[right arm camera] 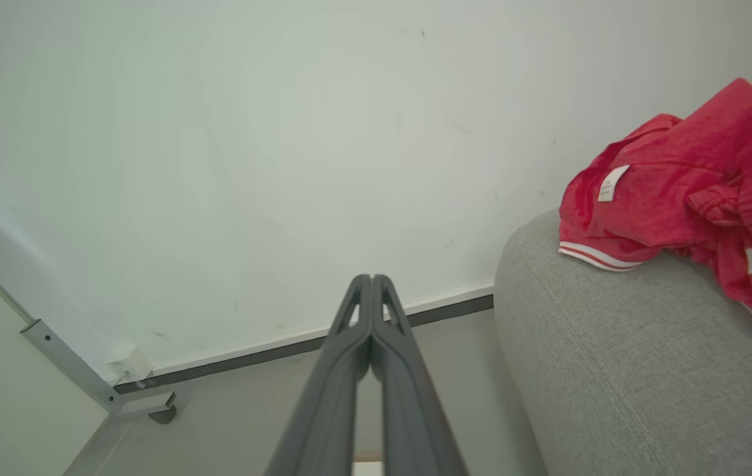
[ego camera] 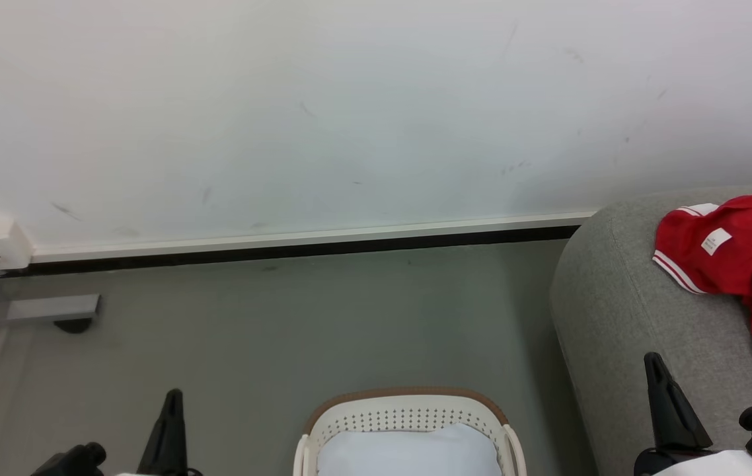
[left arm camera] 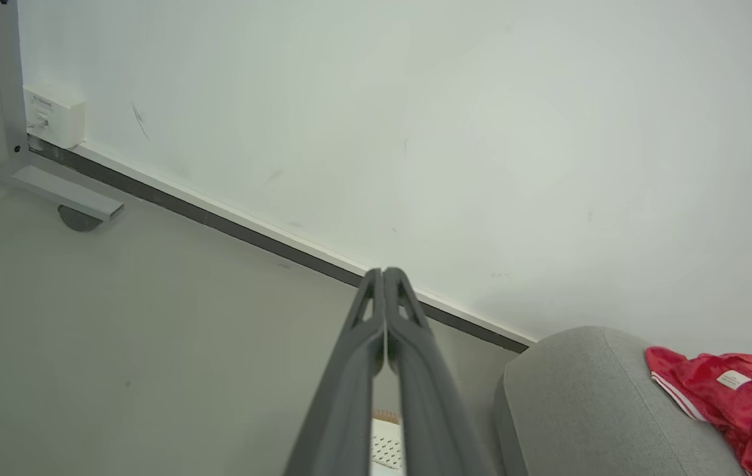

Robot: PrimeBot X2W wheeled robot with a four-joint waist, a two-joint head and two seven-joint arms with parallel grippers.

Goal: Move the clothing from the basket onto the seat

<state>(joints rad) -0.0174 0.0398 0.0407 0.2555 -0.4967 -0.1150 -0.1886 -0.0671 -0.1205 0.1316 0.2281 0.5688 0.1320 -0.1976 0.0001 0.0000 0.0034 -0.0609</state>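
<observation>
Listing the task's pieces as they lie, each placed by the seat (ego camera: 620,317).

Clothing: one red garment (ego camera: 733,258) with white-striped ribbed trim (ego camera: 676,271) and a white label (ego camera: 716,241). It lies crumpled on top of the seat, near the seat's rounded end. Judged light, soft and limp, so it should sag and drape when lifted; neither fragile nor slippery. Best hold is a raised fold of the bunched cloth, or the thicker ribbed edge nearest the seat's end.

Basket (ego camera: 409,400): on the floor (ego camera: 283,317), near the seat's end but apart from it. The part in view shows a pale bottom and no cloth; its near part is cut off.

Left gripper (left arm camera: 384,272): fingers pressed together on nothing, over the floor on the basket's far side from the seat.

Right gripper (right arm camera: 371,277): closed tip to tip, empty, over the seat's near part, apart from the garment.

Judgement: transfer looks complete.
</observation>
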